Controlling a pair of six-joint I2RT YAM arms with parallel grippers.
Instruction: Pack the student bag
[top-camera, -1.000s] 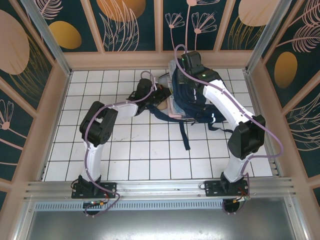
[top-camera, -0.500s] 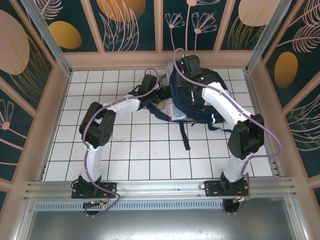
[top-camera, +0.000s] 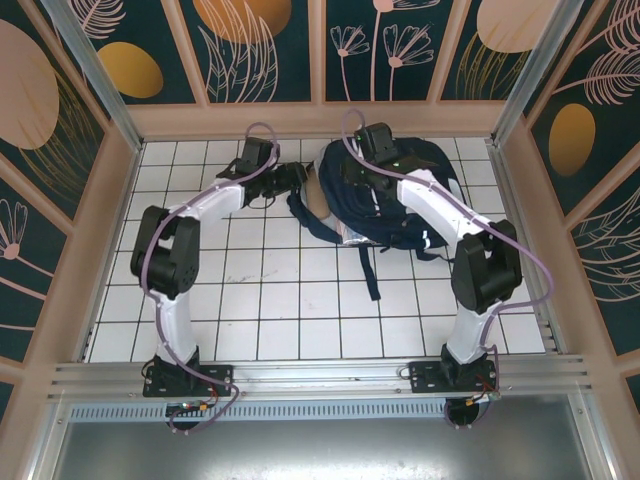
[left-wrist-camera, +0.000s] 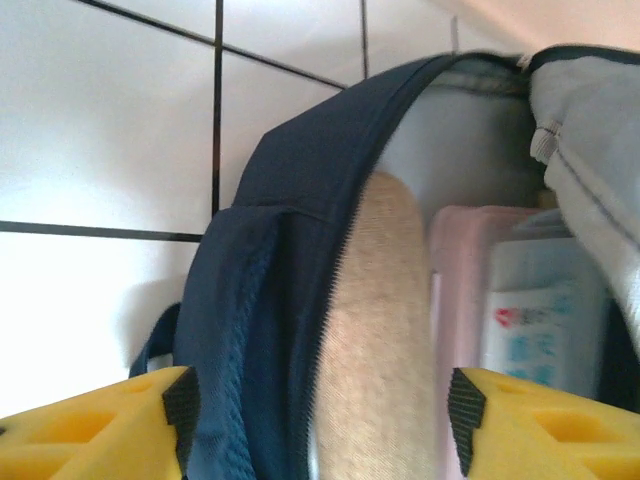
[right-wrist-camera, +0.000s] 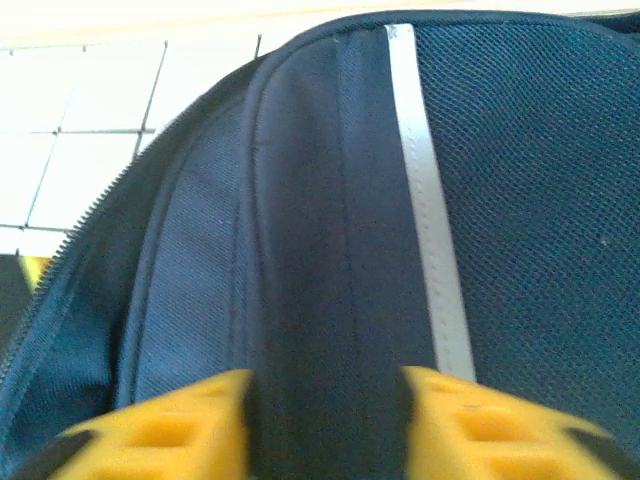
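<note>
Top view: right arm (top-camera: 432, 197) covers the middle of the student bag (top-camera: 338, 185). Left wrist: label (left-wrist-camera: 520, 335) print blurred, unreadable; left gripper (left-wrist-camera: 322, 410) cropped by the bottom edge. Right wrist: right gripper (right-wrist-camera: 325, 395) cropped and blurred; can't tell if it pinches the bag fold.

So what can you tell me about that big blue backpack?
The student bag is navy fabric, partly mesh-textured, with a white stripe and dark straps trailing over the white tiled table. It lies at the far side, unzipped, a beige item and pink case inside. The right gripper straddles a fold; the left gripper stands open around its rim.
</note>
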